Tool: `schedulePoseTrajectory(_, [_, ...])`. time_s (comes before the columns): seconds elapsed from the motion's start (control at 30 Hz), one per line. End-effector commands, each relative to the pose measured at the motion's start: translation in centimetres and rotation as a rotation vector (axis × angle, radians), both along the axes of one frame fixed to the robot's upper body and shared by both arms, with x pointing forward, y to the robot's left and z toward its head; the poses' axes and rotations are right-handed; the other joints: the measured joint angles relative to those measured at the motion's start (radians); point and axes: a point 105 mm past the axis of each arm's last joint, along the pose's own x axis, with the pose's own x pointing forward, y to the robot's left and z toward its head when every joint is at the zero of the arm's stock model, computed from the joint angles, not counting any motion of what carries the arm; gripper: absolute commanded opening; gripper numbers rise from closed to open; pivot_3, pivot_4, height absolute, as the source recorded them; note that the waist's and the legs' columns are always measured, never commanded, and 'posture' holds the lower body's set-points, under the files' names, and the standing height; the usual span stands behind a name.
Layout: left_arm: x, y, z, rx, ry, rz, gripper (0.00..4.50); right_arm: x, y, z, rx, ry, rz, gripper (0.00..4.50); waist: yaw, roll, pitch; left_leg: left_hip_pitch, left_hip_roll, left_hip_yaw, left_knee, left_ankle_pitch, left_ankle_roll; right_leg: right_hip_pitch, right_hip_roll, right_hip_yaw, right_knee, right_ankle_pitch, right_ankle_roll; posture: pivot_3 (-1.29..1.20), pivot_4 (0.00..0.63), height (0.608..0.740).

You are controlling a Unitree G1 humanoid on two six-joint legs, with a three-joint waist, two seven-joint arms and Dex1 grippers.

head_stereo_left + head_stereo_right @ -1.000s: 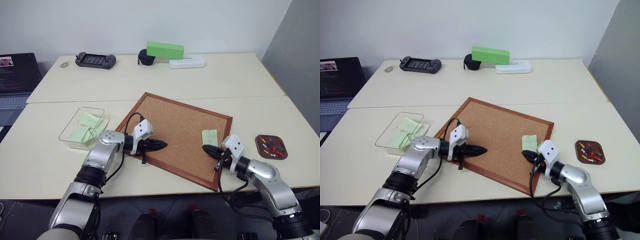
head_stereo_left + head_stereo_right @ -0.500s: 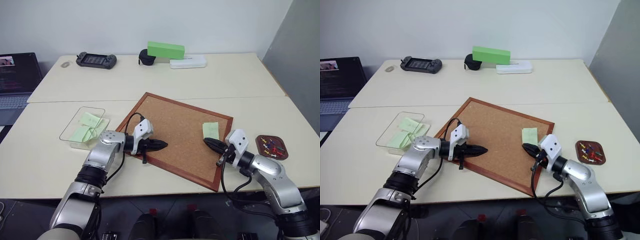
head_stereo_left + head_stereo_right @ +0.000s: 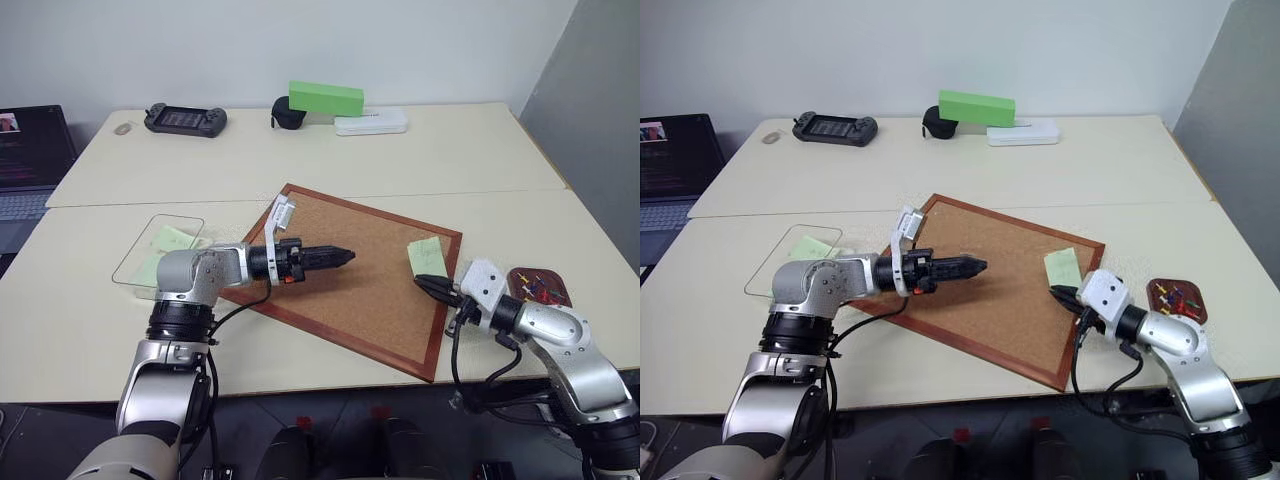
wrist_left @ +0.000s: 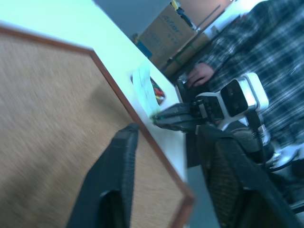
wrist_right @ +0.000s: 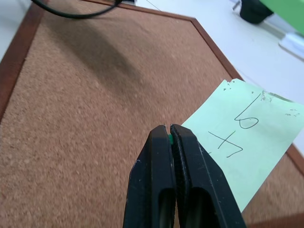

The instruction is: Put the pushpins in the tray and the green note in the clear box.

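The right gripper (image 5: 169, 138) sits nearest, at the corkboard's (image 3: 370, 280) near right edge, its two black fingers pressed together on the near corner of the green note (image 5: 247, 147). The note's far end lifts off the cork, and the right wrist view shows handwriting on it. Just right of that arm, the reddish-brown tray (image 3: 541, 289) holds the pushpins (image 3: 538, 292). The left gripper (image 3: 338, 256) hangs level over the middle of the board, pointing right; the left wrist view shows its fingers (image 4: 114, 180) parted and empty, and a person in a plaid shirt (image 4: 266, 47) beyond. To the left lies the clear box (image 3: 140, 262) with green slips inside. On the far table rests a bright green block (image 3: 326, 98).
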Motion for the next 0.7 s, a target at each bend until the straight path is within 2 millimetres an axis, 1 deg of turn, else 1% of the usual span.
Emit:
schedulePoseTrajectory(0.03, [-0.5, -1.0, 0.5, -0.037, 0.039, -0.004, 3.15, -0.6, 1.9, 2.1, -0.006, -0.095, 0.082, 0.00, 0.003, 0.000, 0.000, 0.000, 0.000, 0.000, 0.000, 0.000, 0.000, 0.000, 0.000, 0.000, 0.000, 0.000, 0.000, 0.00, 0.150, 0.740])
schedulePoseTrajectory(0.2, [-0.4, -2.3, 0.7, -0.099, 0.102, 0.008, 3.15, -1.1, 3.4, 2.7, -0.022, -0.138, 0.132, 0.00, 0.010, 0.000, 0.000, 0.000, 0.000, 0.000, 0.000, 0.000, 0.000, 0.000, -0.003, 0.000, -0.001, 0.000, 0.000, 0.00, 0.150, 0.740])
schedulePoseTrajectory(0.37, [-0.6, -3.3, 0.9, -0.129, 0.112, 0.003, 3.15, -1.5, 4.5, 3.2, -0.024, -0.159, 0.166, 0.00, 0.010, 0.000, 0.000, -0.001, -0.001, 0.001, 0.000, 0.000, -0.001, 0.000, -0.005, 0.000, -0.001, 0.000, 0.000, 0.00, 0.150, 0.740])
schedulePoseTrajectory(0.57, [-0.8, -3.7, 0.8, -0.137, 0.108, -0.005, 3.15, -2.1, 5.4, 3.3, -0.051, -0.191, 0.220, 0.00, 0.010, 0.000, 0.000, -0.001, -0.001, 0.000, 0.000, 0.001, -0.003, 0.000, -0.005, 0.000, -0.001, 0.000, 0.000, 0.00, 0.150, 0.740])
schedulePoseTrajectory(0.7, [-0.9, -4.2, 0.7, -0.144, 0.106, -0.008, 3.15, -2.4, 6.1, 3.6, -0.033, -0.193, 0.240, 0.00, 0.011, 0.000, 0.000, -0.001, -0.001, 0.001, 0.000, 0.003, -0.005, 0.000, -0.005, 0.000, -0.001, 0.000, 0.000, 0.00, 0.150, 0.740])
